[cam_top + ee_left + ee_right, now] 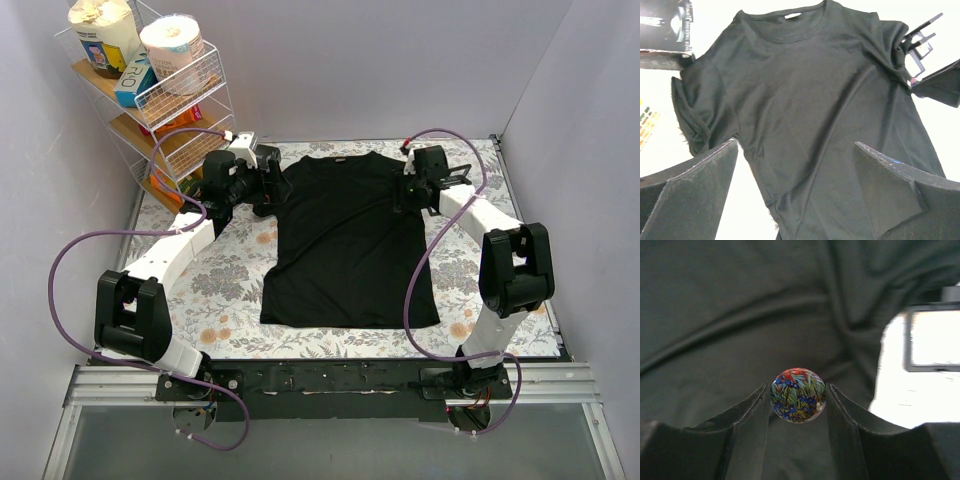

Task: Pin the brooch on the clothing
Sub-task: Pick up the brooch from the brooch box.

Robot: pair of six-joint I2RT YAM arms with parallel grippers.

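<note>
The brooch (798,395) is a small round disc with a colourful painted face of blue flowers, green leaves and some red. It sits between the two fingers (757,410) of the right gripper (410,192), with its face turned towards the wrist camera. The jaws are closed partway, just to the width of the disc, and press its left and right edges. I think it is held by the edges so that the back side, where the pin should be, is free to meet the cloth. The back itself is hidden.

Behind the brooch is the black T-shirt (350,240). It lies flat on the flowered table cover (230,290), with its collar at the far side. The right gripper is at the shirt's far right part, by the sleeve. Whether the brooch already touches the cloth, I cannot tell.

The left gripper (795,145) hangs at the far left sleeve with its jaws fully apart and holds nothing. Probably it waits there to steady the cloth.

A small black square frame (932,337) lies just beside the right sleeve. A wire rack (150,100) stands in the far left corner.
</note>
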